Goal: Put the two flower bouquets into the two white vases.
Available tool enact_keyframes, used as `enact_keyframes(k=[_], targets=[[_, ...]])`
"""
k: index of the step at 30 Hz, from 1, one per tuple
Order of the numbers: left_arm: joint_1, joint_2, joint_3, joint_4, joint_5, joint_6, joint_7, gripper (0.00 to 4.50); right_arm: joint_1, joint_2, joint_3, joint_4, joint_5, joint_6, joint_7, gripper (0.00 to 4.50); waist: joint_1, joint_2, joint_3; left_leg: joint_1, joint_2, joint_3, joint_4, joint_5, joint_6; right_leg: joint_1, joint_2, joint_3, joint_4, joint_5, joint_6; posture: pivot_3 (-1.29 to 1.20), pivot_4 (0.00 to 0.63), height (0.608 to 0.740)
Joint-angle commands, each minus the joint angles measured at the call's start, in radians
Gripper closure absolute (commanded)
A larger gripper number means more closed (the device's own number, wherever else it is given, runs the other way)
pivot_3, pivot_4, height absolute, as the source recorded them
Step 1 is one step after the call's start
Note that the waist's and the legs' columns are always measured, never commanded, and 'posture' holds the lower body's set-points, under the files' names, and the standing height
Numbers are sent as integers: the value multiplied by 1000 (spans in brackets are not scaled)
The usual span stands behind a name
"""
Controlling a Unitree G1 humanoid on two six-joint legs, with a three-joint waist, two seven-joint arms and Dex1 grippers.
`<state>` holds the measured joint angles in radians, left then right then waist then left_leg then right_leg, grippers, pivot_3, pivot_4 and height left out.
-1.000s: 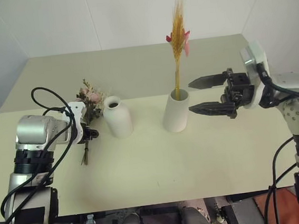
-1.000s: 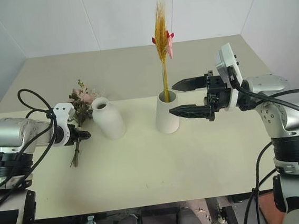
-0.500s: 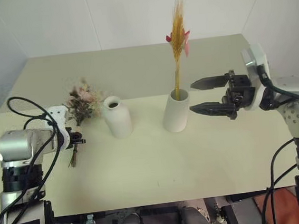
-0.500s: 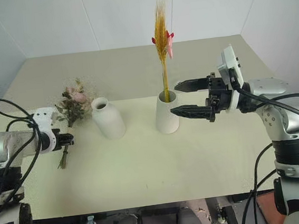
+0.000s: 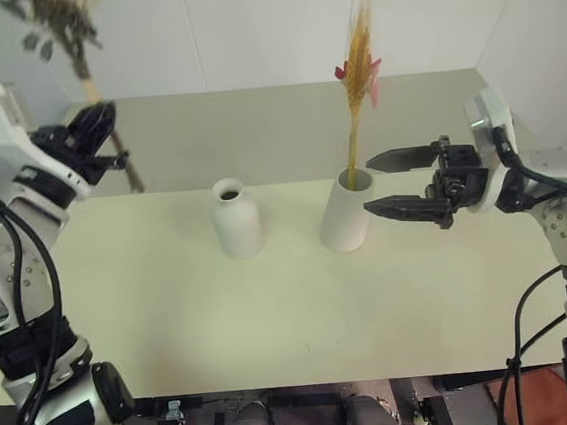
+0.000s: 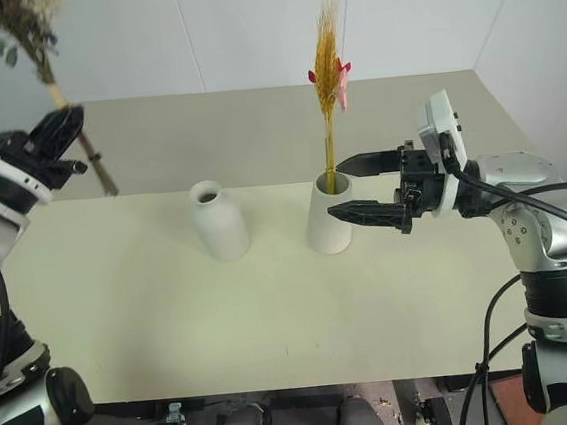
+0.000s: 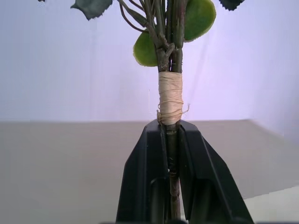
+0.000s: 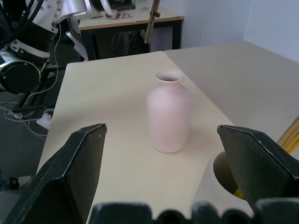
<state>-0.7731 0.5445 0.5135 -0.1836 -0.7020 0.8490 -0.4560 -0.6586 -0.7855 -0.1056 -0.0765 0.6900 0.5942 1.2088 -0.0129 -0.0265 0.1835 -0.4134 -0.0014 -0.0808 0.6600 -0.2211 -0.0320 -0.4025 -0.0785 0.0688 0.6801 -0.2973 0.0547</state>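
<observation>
The near half of the cream table (image 5: pixel 273 314) lies bare from its front edge at 6 o'clock up to the vases, with open room to either side. A seam crosses the tabletop just behind the vases, and beyond it the far half runs bare to the white wall.

Just past the centre, toward 11 o'clock, stands the bottle-shaped vase (image 5: pixel 236 218), upright, its narrow mouth unfilled. Well apart from it, toward 1 o'clock, stands the wide-mouthed vase (image 5: pixel 346 211), leaning slightly, with the yellow wheat-like bunch (image 5: pixel 358 75) rising from its mouth, small pink-red blossoms partway up.

At 3 o'clock the right gripper (image 5: pixel 389 182) points level toward the wide-mouthed vase. Its jaws are spread wide, one finger above the other, tips just beside the vase's rim and apart from it; nothing lies between them.

At 10 o'clock the left gripper (image 5: pixel 106 139) is raised high off the table, near the left edge. Its jaws are clenched on the stems of the rose bunch (image 7: pixel 169 98), just below a pale twine wrap, with green leaves above. The bunch (image 6: pixel 19 22) slants up and away, well apart from both vases.
</observation>
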Motion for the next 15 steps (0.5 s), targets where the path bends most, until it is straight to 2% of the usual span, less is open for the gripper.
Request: enact_keyframes(k=[1,7,15], targets=[[-63,-30,-41,-9,-82,-36,-51,4412,8,-7,-48,-45,16,-12,-20,0,-1,0,0,0,0,0,0,0,0,0,0,0,0,0,0,0,150,740],[-104,-46,-136,82,-90,-70,-132,4412,41,-10,-75,-83,28,-3,-50,0,-12,0,0,1,1,0,0,0,0,0,1,0,1,0,0,0,150,740],[-69,-30,-230,158,2,-185,-222,4412,78,-10,-110,-130,43,10,-92,0,-14,0,0,1,0,0,0,0,0,0,1,0,0,0,0,0,150,740]])
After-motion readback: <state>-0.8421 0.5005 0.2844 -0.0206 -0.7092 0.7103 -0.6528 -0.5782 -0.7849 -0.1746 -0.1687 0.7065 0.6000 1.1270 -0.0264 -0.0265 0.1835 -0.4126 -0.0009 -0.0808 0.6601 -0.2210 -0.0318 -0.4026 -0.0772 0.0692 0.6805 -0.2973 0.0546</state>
